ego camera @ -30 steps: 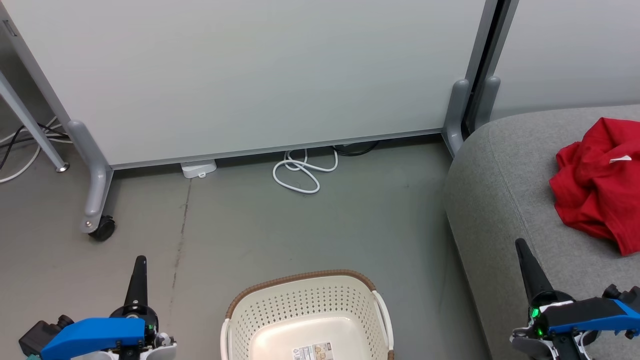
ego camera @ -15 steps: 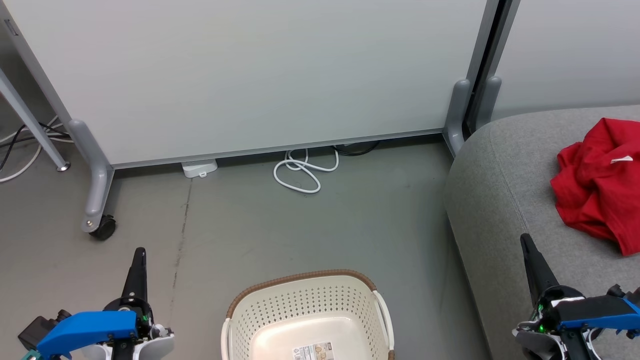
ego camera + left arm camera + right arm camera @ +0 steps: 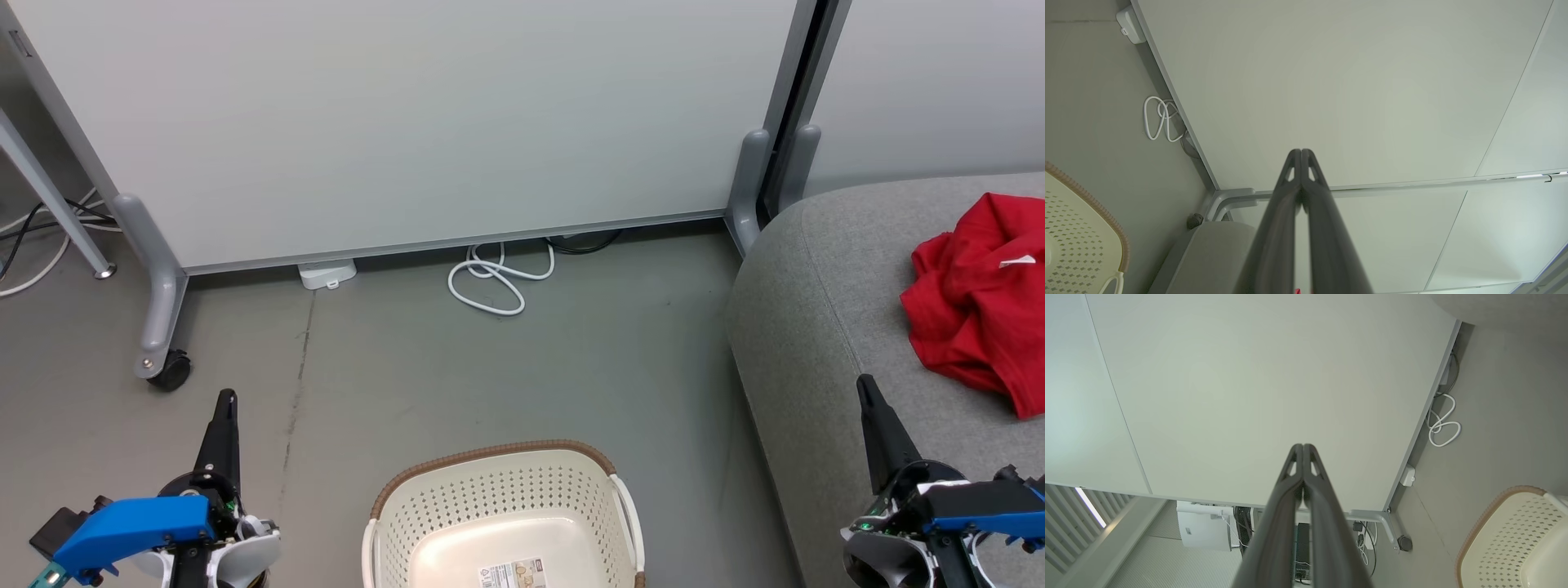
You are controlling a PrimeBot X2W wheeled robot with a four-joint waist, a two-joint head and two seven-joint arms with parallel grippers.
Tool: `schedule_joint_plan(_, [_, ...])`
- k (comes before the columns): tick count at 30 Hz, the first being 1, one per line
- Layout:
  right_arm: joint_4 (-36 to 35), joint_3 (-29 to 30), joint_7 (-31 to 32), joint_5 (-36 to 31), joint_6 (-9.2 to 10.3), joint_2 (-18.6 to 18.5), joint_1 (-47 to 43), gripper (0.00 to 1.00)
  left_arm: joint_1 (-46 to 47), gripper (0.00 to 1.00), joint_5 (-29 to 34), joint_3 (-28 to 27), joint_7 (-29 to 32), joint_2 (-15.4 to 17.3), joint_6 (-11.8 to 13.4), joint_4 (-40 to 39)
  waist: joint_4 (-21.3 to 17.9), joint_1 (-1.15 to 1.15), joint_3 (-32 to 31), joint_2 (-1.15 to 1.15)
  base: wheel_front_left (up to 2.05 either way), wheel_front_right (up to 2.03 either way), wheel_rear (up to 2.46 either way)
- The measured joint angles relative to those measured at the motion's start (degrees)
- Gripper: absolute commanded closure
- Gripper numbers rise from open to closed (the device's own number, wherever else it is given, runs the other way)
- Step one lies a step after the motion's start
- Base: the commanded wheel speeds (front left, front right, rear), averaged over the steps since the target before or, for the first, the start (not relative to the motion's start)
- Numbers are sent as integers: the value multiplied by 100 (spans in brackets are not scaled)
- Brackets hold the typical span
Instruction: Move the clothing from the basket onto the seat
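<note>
While clothing [image 3: 971,314] lies on seat [image 3: 816,327], left pincer [image 3: 226,400], right pincer [image 3: 864,385] flank basket [image 3: 490,452]; both clenched, empty, pointing forward.

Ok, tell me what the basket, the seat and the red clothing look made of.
The basket: likely moulded plastic, cream, slightly glossy, with regular punched holes; its brown rim looks woven, possibly moulded too. The seat: grey upholstery cloth, matte, with a fine flecked grain. The clothing: soft red fabric, probably knit, given its loose crumples.
</note>
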State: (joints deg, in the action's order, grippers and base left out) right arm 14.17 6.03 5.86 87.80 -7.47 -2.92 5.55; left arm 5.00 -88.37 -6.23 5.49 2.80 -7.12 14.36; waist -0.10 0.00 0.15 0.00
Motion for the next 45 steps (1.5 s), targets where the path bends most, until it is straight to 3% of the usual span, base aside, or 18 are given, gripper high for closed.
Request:
schedule_joint_plan(12, [-4, 53, 63, 450, 0, 0, 26, 100, 90, 100, -396, -27, 105, 1, -9, -20, 10, 0, 2, 0, 0, 0, 0])
schedule_joint_plan(45, [-7, 55, 64, 454, 0, 0, 38, 100, 97, 100, -396, -27, 105, 1, -10, -22, 11, 0, 2, 0, 0, 0, 0])
